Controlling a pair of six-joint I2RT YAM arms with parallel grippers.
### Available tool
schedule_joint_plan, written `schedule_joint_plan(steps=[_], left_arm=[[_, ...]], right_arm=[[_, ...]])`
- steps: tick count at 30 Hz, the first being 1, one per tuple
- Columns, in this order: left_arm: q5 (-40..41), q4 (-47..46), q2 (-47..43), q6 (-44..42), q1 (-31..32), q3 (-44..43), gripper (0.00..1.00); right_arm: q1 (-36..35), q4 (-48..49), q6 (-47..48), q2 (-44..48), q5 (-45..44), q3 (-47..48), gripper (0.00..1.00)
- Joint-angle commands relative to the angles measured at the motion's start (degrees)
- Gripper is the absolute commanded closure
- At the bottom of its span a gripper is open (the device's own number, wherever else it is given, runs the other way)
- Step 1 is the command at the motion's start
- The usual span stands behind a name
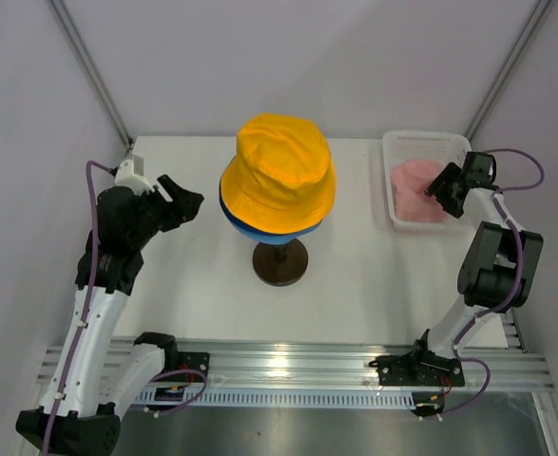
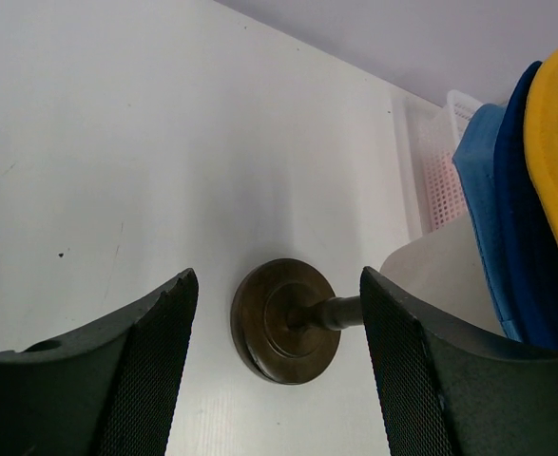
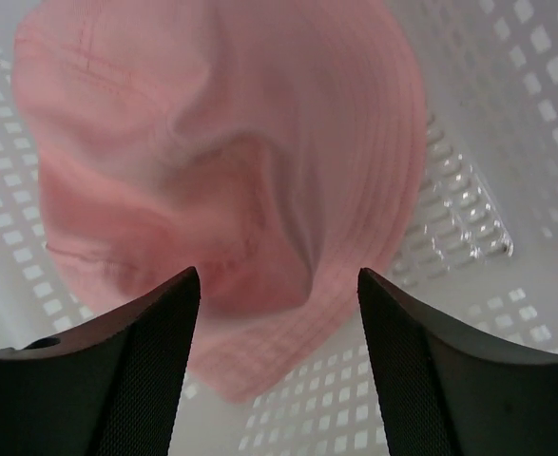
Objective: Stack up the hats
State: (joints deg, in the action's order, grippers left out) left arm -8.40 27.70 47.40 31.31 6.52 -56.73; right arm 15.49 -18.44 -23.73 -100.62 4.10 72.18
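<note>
Three hats, yellow [image 1: 280, 171] over navy [image 2: 521, 190] over light blue [image 2: 483, 190], cap the stand [image 1: 279, 261]; one pink hat [image 1: 413, 185] lies in the basket [image 1: 426, 138]; left gripper [image 1: 185, 195] and right gripper [image 3: 279, 275] gape, empty.

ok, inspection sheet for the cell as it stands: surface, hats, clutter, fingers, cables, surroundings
Surface: white table, a few small dark specks in the left wrist view.
Job's things: yellow hat on top of navy hat and light blue hat, all on the mannequin head. The pink hat is crumpled in the white basket, not yet stacked.
Clutter: nothing seen.
Grippers: left gripper has its fingers apart and empty, left of the stack. Right gripper has its fingers apart over the pink hat, not gripping it.
Cables: left purple cable and right purple cable both run apart from the hats.
Surroundings: pale walls, metal struts, near-edge rail.
</note>
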Motion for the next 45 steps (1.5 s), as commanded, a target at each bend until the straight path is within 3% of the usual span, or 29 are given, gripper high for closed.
schedule_joint_plan(steps=[1, 5, 11, 13, 14, 16, 20, 24, 31, 36, 41, 45], left_arm=[[-2.5, -3.0, 0.4, -2.7, -1.8, 0.0, 0.28], [-3.8, -3.3, 0.8, -2.7, -2.8, 0.4, 0.28], [-4.6, -3.6, 0.9, -2.7, -3.4, 0.6, 0.29], [-4.6, -3.4, 0.6, -2.7, -3.4, 0.4, 0.29], [-4.4, -3.3, 0.4, -2.9, -3.4, 0.2, 0.29], [-4.3, -2.8, 0.1, -3.0, -3.4, -0.1, 0.29], [-4.4, -1.8, -1.3, -3.2, -3.4, -0.8, 0.29], [-5.4, -0.6, -3.4, -3.1, -3.4, -1.5, 0.29], [-6.9, 0.0, -8.5, -0.9, -3.4, 0.7, 0.29], [-10.4, -2.0, -10.2, 1.4, -3.4, 2.1, 0.29], [-12.2, -1.9, -11.6, 1.6, -3.4, 2.3, 0.29], [-12.6, -2.0, -12.9, 2.0, -3.4, 3.2, 0.30]], right_arm=[[-0.3, 3.8, 2.7, -2.8, -4.0, 4.5, 0.33], [-0.5, 6.4, 2.7, -4.9, -5.7, 5.8, 0.48], [-1.7, 8.2, 4.1, -9.1, -6.2, 8.8, 0.52], [-2.1, 7.9, 4.2, -9.9, -6.4, 10.3, 0.65], [-2.1, 7.6, 4.4, -10.3, -6.6, 10.7, 0.84], [-2.4, 6.3, 4.2, -9.5, -7.0, 11.7, 1.00], [-2.7, 5.3, 4.3, -2.5, -3.7, 11.8, 1.00], [-2.9, 3.4, 2.7, 11.7, 4.7, 13.3, 1.00], [-4.4, 8.3, -8.7, 31.2, 20.3, 15.2, 1.00], [-7.7, 14.0, -18.7, 35.0, 26.6, 21.9, 1.00], [-12.1, 22.6, -30.3, 32.7, 30.5, 30.9, 1.00], [-27.3, 21.3, -30.2, 27.7, 30.5, 39.0, 1.00]])
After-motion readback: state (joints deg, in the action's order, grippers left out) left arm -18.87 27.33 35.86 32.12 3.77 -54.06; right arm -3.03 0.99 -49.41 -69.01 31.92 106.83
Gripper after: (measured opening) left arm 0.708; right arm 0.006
